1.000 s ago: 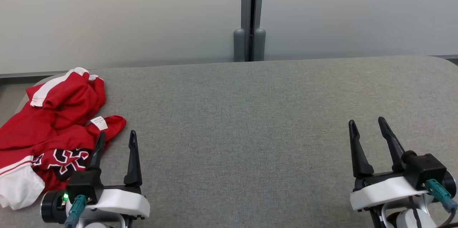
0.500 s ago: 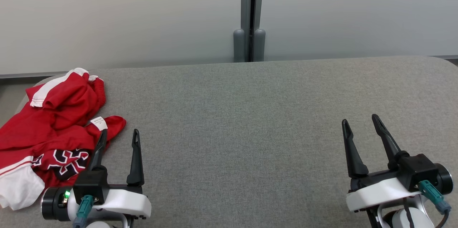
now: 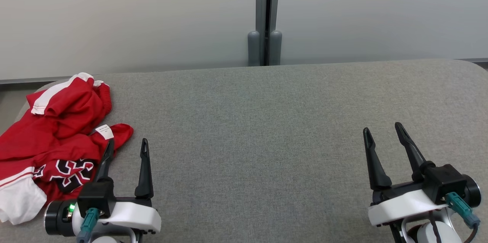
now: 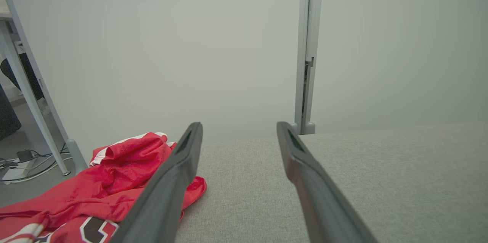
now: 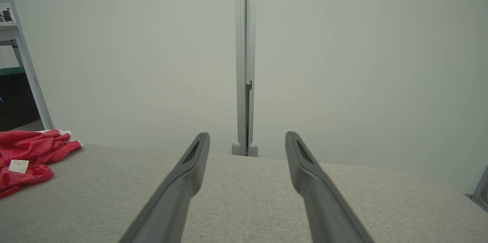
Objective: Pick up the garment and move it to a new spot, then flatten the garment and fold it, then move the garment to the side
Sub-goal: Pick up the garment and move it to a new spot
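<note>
Right end effector [image 3: 382,127] (spread wide, empty) has edged left; left end effector [image 3: 127,142] gapes empty beside garment [image 3: 57,121].

A lab or office test bay is suggested — pale partition panels [image 4: 171,44] and a metal post [image 4: 307,44] are seen beyond the fingers [image 4: 305,174], floor cables [image 4: 26,159] to their left.

Left gripper [image 3: 127,142]: low at the left of the head view, jaws spread wide, dark fingers [image 3: 143,170] pointing up the view, nearly parallel. Left wrist housing [image 3: 129,215] is white; green indicator light [image 3: 70,208] lit on the black cuff beside it.

Right gripper [image 3: 382,127]: low at the right, jaws equally wide, both fingers leaning slightly left. Right wrist housing [image 3: 400,206] is white, with a teal connector [image 3: 459,204] at its outer side.

Both wrist views show the tips well apart.
</note>
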Tool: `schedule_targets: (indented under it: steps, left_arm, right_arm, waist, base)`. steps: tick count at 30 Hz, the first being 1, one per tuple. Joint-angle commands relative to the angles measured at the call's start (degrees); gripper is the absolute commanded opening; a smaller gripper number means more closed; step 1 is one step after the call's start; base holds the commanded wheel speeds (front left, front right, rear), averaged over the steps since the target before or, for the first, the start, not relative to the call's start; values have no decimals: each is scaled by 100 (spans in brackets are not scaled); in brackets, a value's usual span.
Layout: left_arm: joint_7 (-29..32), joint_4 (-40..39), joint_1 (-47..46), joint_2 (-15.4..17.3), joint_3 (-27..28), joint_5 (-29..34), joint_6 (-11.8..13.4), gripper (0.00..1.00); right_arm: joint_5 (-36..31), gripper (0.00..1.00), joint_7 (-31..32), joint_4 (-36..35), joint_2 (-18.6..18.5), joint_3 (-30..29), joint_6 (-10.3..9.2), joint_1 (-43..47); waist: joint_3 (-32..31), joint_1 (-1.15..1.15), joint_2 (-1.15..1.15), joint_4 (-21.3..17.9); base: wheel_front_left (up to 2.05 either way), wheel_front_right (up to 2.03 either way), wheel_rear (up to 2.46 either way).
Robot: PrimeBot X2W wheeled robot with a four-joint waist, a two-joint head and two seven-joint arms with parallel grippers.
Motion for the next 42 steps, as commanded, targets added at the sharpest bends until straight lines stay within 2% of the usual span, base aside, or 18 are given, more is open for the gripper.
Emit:
schedule_targets:
  steps: [1, 13, 20, 32, 42]
  left_arm:
    - [-12, -3, -90, 21, 9, -59, -27, 100]
    - [-12, 38, -91, 21, -33, -124, -15, 100]
    - [-11, 38, -113, 21, -32, -224, -68, 100]
    - [-7, 41, -63, 20, 87, -386, -23, 100]
    - [-7, 144, -7, 21, 228, -603, -81, 100]
  right_arm:
    - [36, 100, -31, 17, -13, -2, 11, -28]
    - [177, 100, -30, 112, -26, 77, 11, -23]
    - [236, 100, -30, 133, -33, 132, 11, 6]
    - [375, 100, -30, 168, -46, 288, 11, 53]
    - [494, 100, -30, 180, -54, 473, 11, 76]
  waist:
    - [2, 0, 0, 0]
    - [6, 0, 0, 43]
    - [23, 0, 0, 239]
    - [35, 0, 0, 1010]
    - [45, 0, 0, 1752]
  base:
    - [0, 0, 0]
    - [0, 0, 0]
    - [0, 0, 0]
    - [0, 0, 0]
    - [0, 0, 0]
